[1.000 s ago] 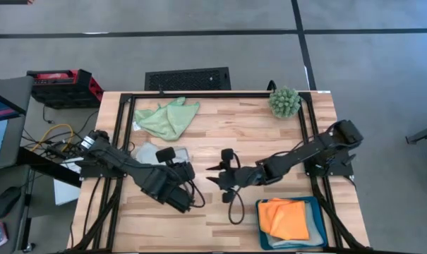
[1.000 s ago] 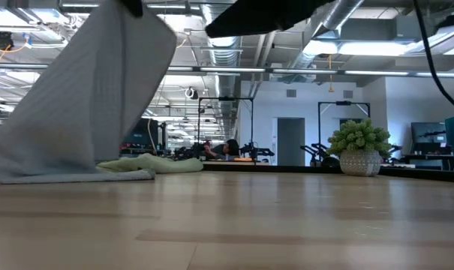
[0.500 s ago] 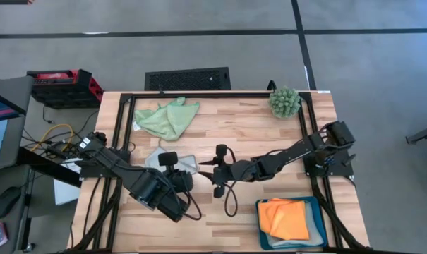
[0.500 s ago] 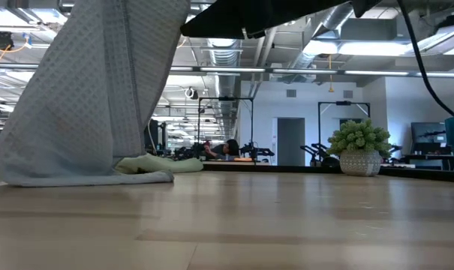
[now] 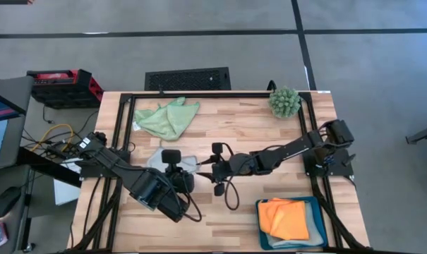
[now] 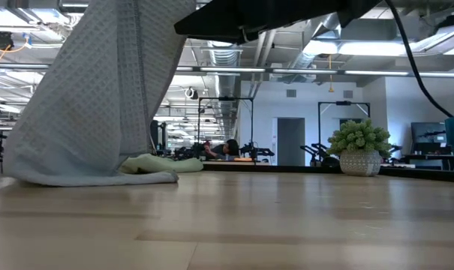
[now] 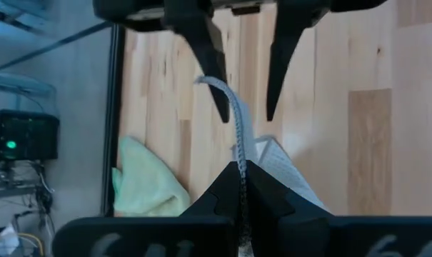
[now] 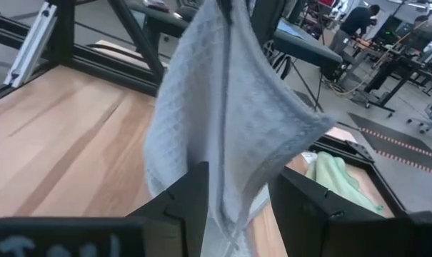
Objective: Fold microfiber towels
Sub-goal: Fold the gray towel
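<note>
The pale blue-grey towel point(image 6: 99, 97) was hung lifted, its lower edge trailing; the light green towel point(image 5: 167, 117) lay crumpled; the orange towel point(image 5: 284, 219) lay folded.

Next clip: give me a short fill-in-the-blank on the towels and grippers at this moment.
1. The left gripper is shut on the pale ____ towel.
2. The right gripper is ____, its fingers either side of that hanging towel.
3. The orange towel lies in the teal ____.
4. The light green towel lies ____ on the table.

Missing: blue-grey; open; tray; crumpled
</note>
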Motion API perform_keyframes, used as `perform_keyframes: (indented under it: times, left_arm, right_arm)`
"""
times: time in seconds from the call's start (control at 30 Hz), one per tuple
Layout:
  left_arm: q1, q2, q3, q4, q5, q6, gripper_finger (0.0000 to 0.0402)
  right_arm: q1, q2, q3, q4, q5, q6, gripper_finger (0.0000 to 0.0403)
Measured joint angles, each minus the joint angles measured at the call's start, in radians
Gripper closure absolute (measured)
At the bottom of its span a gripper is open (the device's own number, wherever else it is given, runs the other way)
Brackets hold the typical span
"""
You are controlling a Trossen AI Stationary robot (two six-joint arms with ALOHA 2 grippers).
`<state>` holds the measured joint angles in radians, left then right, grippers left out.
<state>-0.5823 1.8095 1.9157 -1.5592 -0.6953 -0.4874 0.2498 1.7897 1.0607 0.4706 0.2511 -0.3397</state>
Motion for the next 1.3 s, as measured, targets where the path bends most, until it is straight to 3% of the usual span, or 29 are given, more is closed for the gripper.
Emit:
perform_keyframes:
  times: [0.43, 0.93, 1.13, 1.3]
  left_arm:
    - [0.000, -0.003, 0.179, -0.011, 0.006, 0.139, 0.0401]
    - [0.020, -0.004, 0.215, -0.012, -0.027, 0.014, 0.0401]
    - [0.038, -0.004, 0.214, -0.012, -0.027, 0.012, 0.0402]
    - [0.046, -0.004, 0.214, -0.012, -0.027, 0.012, 0.0401]
  right_arm:
    - [-0.010, 0.000, 0.000, -0.022, -0.016, 0.000, 0.0245]
    - [0.082, -0.006, 0.000, -0.179, -0.013, -0.046, 0.0274]
    - [0.138, -0.006, 0.000, -0.200, 0.133, -0.081, 0.0275]
    - [0.165, -0.006, 0.000, -0.200, 0.145, -0.111, 0.0274]
